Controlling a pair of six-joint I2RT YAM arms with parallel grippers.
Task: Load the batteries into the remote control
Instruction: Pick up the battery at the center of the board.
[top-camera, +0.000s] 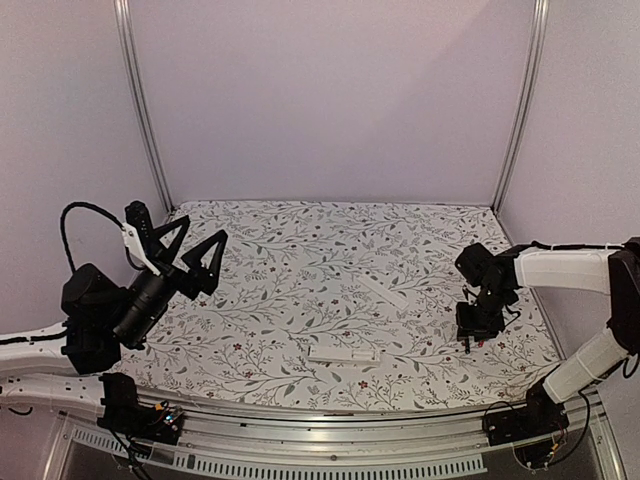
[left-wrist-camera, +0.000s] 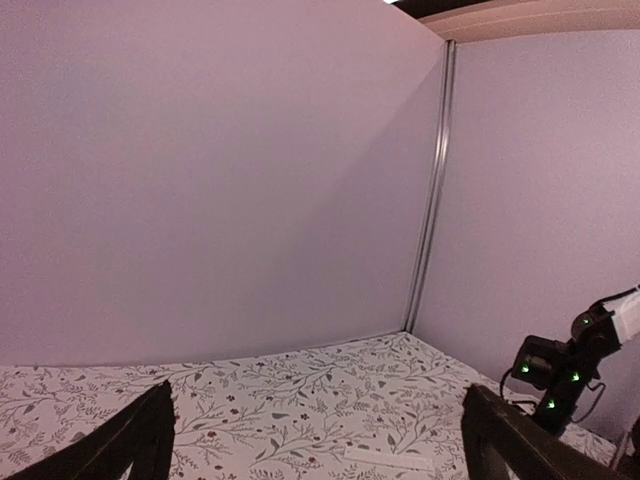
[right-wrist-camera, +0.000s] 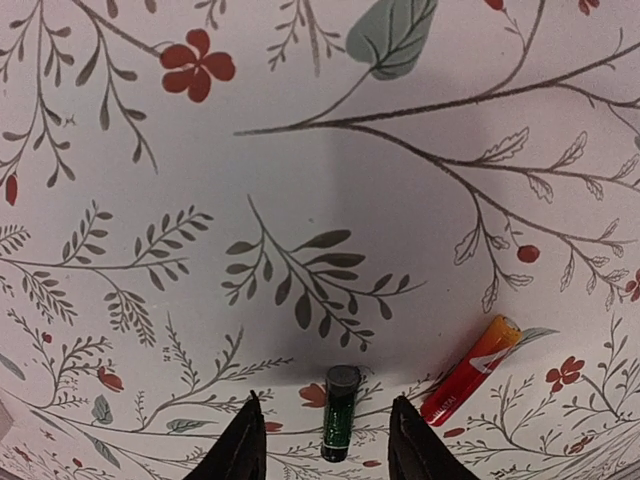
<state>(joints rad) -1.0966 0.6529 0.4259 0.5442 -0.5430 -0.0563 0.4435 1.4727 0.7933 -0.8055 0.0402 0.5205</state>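
Now: one remote control, one cover strip, one black battery, one red battery.
Right jaws stand apart astride the black one; left jaws gape wide.

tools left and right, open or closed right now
Left tool: open, holding nothing.
Right tool: open, straddling the small dark cylindrical battery, not gripping it.

Floral cloth, thin white strip
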